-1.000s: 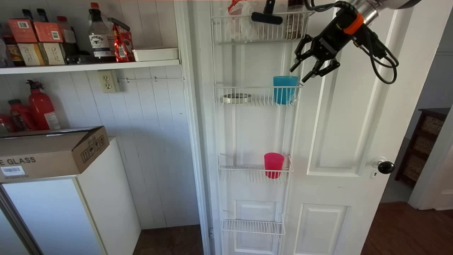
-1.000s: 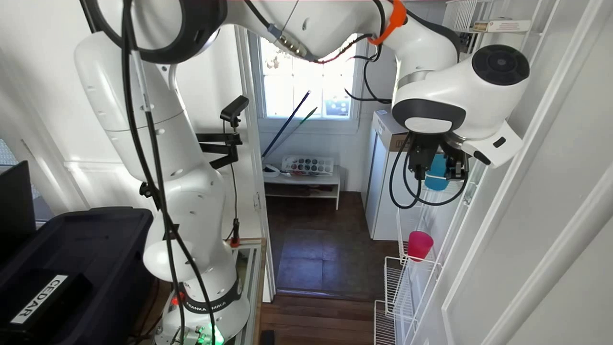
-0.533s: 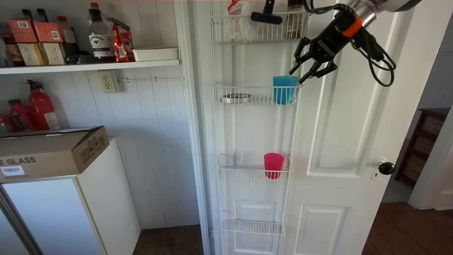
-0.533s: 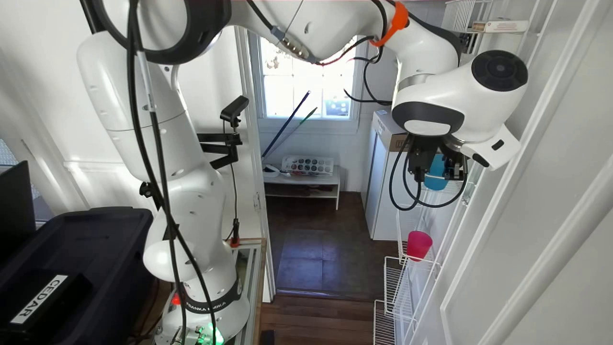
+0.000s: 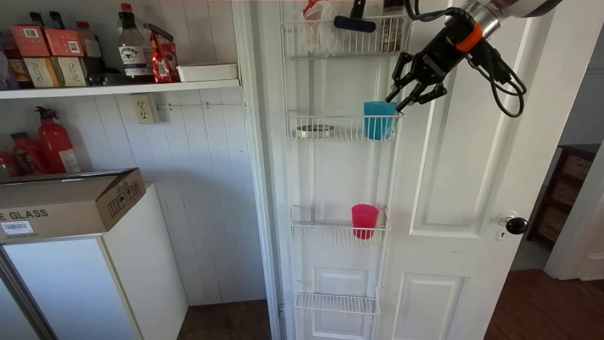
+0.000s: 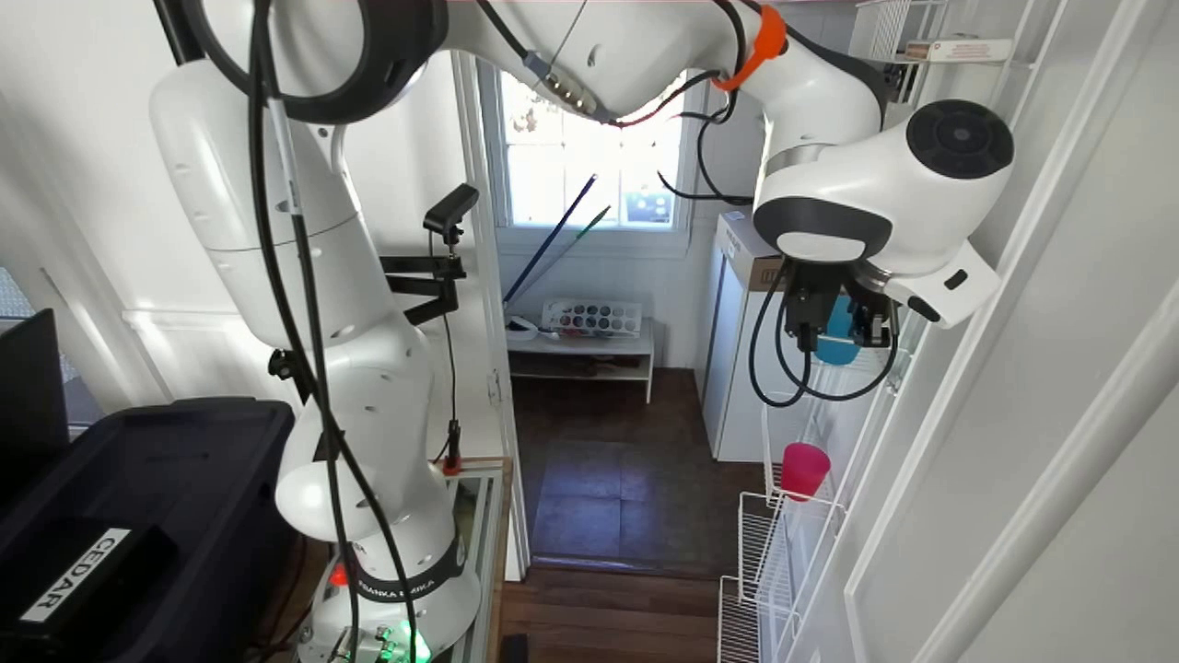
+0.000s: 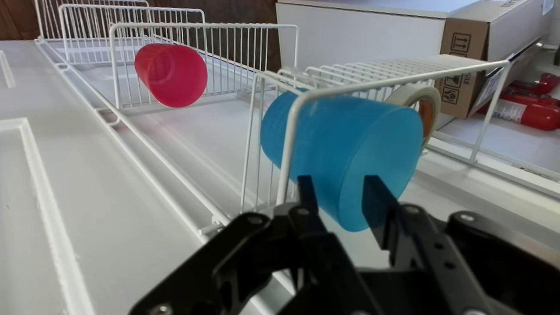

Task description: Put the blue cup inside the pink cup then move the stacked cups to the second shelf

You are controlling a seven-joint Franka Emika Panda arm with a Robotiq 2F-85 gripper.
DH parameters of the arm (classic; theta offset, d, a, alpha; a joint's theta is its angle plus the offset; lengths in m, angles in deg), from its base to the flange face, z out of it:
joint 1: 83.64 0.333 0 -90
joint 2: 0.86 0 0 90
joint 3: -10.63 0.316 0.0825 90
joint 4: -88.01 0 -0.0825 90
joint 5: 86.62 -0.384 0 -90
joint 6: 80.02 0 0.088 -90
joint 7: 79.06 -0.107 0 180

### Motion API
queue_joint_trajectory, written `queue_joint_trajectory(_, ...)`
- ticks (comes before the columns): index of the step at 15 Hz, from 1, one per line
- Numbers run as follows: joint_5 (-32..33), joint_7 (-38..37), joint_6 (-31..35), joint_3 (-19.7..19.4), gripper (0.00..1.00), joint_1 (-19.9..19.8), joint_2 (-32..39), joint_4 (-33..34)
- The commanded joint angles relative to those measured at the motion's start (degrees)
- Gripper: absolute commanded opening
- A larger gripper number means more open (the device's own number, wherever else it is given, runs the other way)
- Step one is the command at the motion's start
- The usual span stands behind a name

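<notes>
The blue cup (image 5: 379,125) stands in the second shelf (image 5: 342,116), the wire tier second from the top of the door rack. The pink cup (image 5: 364,221) stands in the tier below; it also shows in an exterior view (image 6: 805,470) and in the wrist view (image 7: 175,74). My gripper (image 5: 393,104) is open at the blue cup's rim, on the door-handle side. In the wrist view, the gripper (image 7: 338,183) has the near edge of the blue cup (image 7: 323,135) between its fingertips in the picture; I cannot tell whether it touches. In an exterior view the gripper partly hides the blue cup (image 6: 836,352).
A tape roll (image 7: 431,98) lies in the second shelf beside the blue cup. The shelf's wire end rail stands close to one finger (image 7: 308,197). The top tier (image 5: 302,42) above holds a plastic bag and a black tool (image 5: 356,23). The door (image 5: 453,165) lies behind the rack.
My gripper has moved slightly left and down towards the blue cup's rim, and its fingertip gap looks a little narrower. The door with the rack has shifted very slightly. The cups keep their tiers.
</notes>
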Motion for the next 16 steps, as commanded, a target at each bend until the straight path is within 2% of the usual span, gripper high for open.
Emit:
queue_joint_trajectory(1, -1.49, 0.86, -1.13, 1.02, 0.3, 0.36, 1.07, 1.21)
queue_joint_trajectory(2, -1.31, 0.78, -1.29, 1.25, 0.26, 0.41, 1.17, 1.25)
queue_joint_trajectory(3, -1.09, 0.72, -1.42, 1.45, 0.29, 0.4, 1.29, 1.24)
queue_joint_trajectory(4, -0.93, 0.6, -1.5, 1.62, 0.28, 0.37, 1.33, 1.22)
queue_joint_trajectory(5, -0.83, 0.52, -1.43, 1.71, 0.13, 0.29, 1.31, 1.18)
queue_joint_trajectory(6, -0.8, 0.52, -1.39, 1.72, 0.06, 0.21, 1.26, 1.16)
queue_joint_trajectory(8, -0.53, 0.39, -1.17, 1.63, 0.0, 0.03, 1.14, 1.09)
queue_joint_trajectory(12, -0.66, 0.18, -1.41, 1.07, 0.01, -0.59, 0.74, 0.86)
queue_joint_trajectory(16, -4.2, 1.87, -3.49, -0.24, 0.01, -1.13, 0.49, 0.68)
